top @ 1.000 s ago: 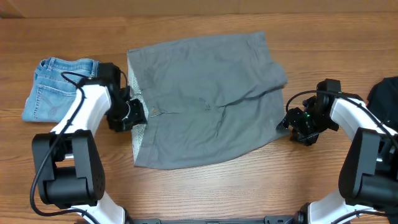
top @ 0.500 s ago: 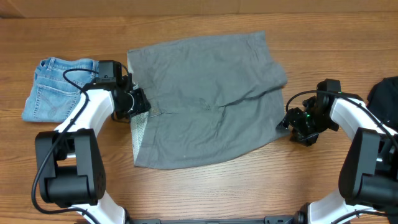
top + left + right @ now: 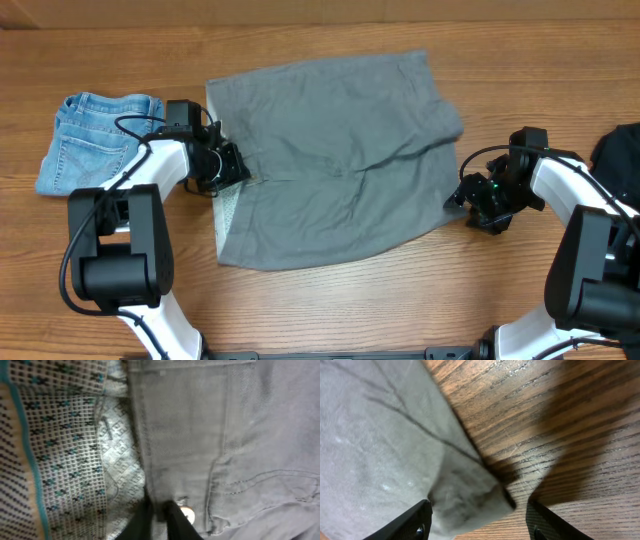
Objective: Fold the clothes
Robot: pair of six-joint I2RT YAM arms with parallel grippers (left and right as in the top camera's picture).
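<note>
I am starting the fold on the grey shorts [image 3: 335,160] lying mid-frame on the surface [image 3: 330,310], left gripper [image 3: 159,516] nipping the waistband [image 3: 150,435], right gripper [image 3: 479,521] gaping astride the leg hem [image 3: 470,496] and needing closing before lifting.

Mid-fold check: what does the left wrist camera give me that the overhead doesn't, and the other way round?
Left wrist only: the metal button, and the left gripper pinched on the waistband edge just beside that button.

Overhead only: the denim shorts at the left, the black garment at the right edge, and the right gripper at the leg hem.

Both: the grey shorts lying spread on the table, the patterned lining inside the waistband, and the left gripper at the waistband.
</note>
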